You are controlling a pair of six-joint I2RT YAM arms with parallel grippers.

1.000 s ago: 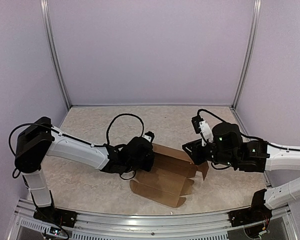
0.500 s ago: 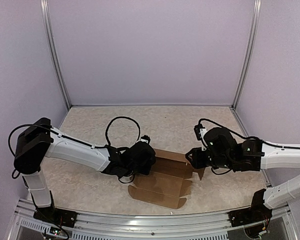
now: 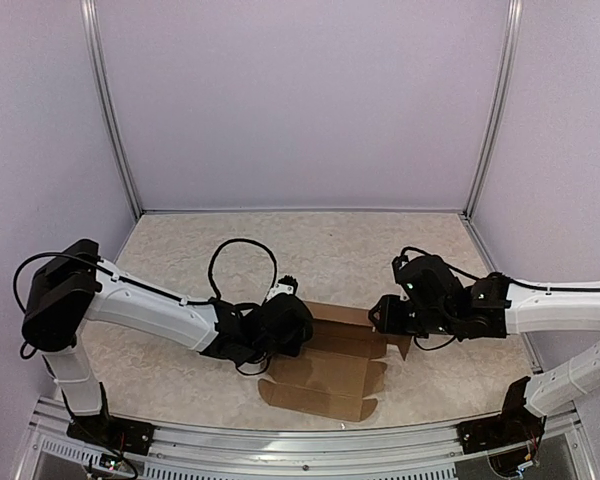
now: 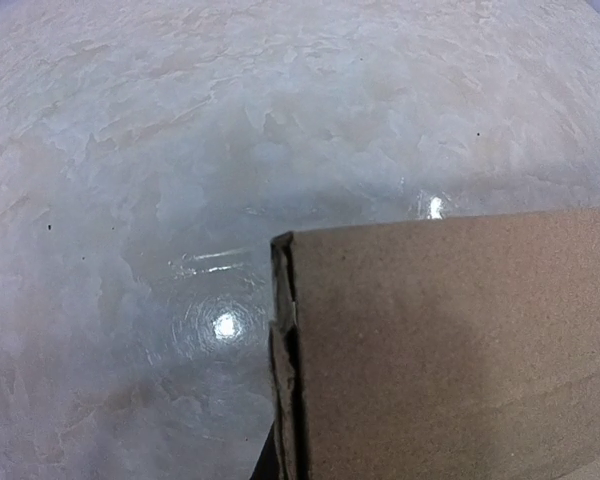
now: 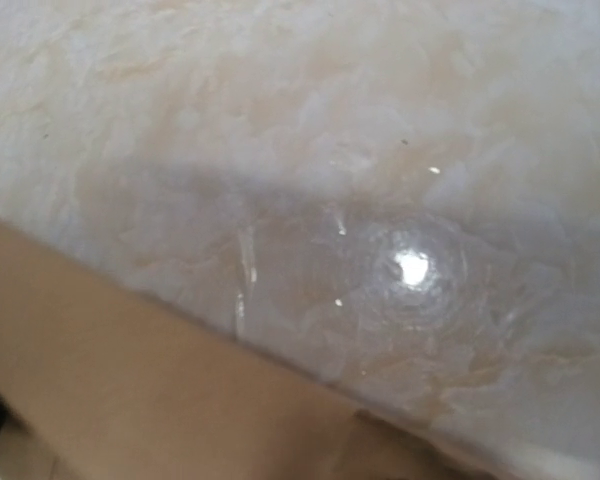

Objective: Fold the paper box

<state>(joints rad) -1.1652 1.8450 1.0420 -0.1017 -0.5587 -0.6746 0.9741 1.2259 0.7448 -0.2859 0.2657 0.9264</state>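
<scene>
Box [image 3: 325, 372] lies part-flat on the tabletop [image 3: 330, 245], between both arms. Thin, light card: likely springy and quick to slide, so pinch flap edges near the creases. Left gripper [image 3: 298, 330] closed at its left end. Right gripper [image 3: 380, 316]: cannot tell.

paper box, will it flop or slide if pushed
Probably light and floppy: the paper box is a thin, unfolded cardboard sheet with loose flaps, so it would likely bend at its creases. It may also slide easily, since the table looks smooth and glossy.

Nothing legible anywhere: no print on the plain brown paper box [image 3: 322, 383], none on the marbled desk [image 3: 180, 250].
</scene>
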